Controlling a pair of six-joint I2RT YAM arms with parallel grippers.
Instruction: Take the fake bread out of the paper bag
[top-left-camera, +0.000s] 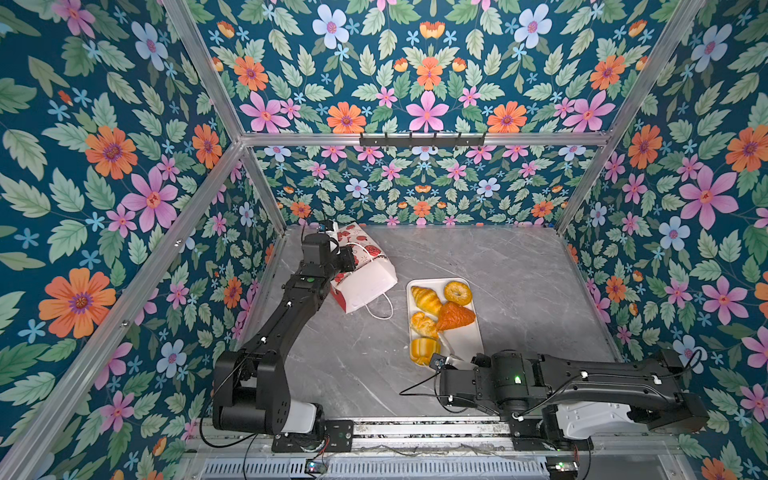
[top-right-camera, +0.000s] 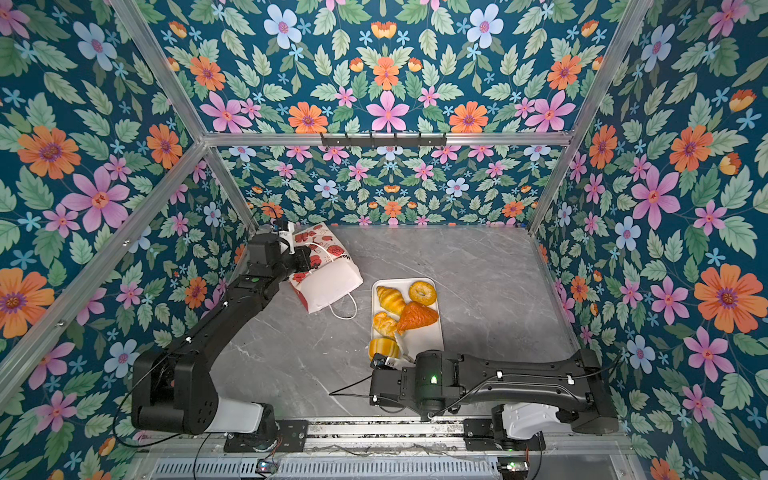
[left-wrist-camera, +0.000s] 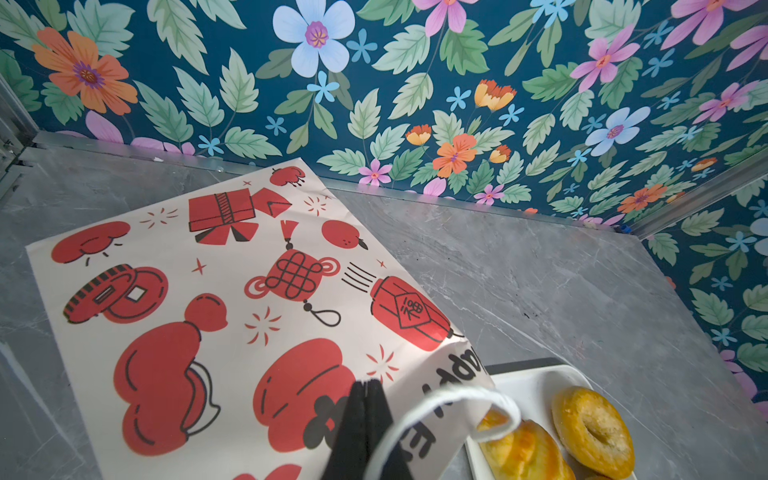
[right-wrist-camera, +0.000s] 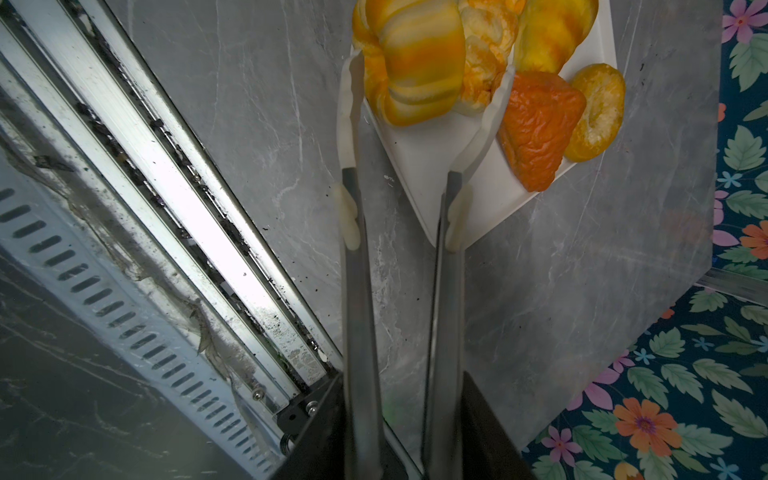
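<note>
On the left, the paper bag (top-left-camera: 365, 284) lies on its side on the grey marble table (top-left-camera: 511, 266). Its printed face is up and 1 white cord handle (top-left-camera: 384, 309) trails onto the table toward the tray. The left gripper (left-wrist-camera: 365, 401) sits over the bag's printed face. Its black fingers are pressed tight together, and I cannot tell whether any paper is caught between them.

Just right of the bag, not touching it, the white tray (top-left-camera: 471, 343) carries all 5 pieces of the fake bread (top-right-camera: 388, 299). A croissant (top-left-camera: 426, 299) and a bagel (top-left-camera: 457, 292) lie at the far end, and the orange-brown triangle (top-left-camera: 455, 316) lies mid-tray. A second croissant (top-left-camera: 423, 324) lies beside it, and a striped yellow piece (top-left-camera: 424, 350) overhangs the near left corner.

On the right, the right gripper (right-wrist-camera: 401, 432) is partly closed on metal tongs (right-wrist-camera: 359, 291). The white tips of the tongs stand apart. 1 tip is against the striped piece's outer side, and the other is between the second croissant and the triangle.
</note>
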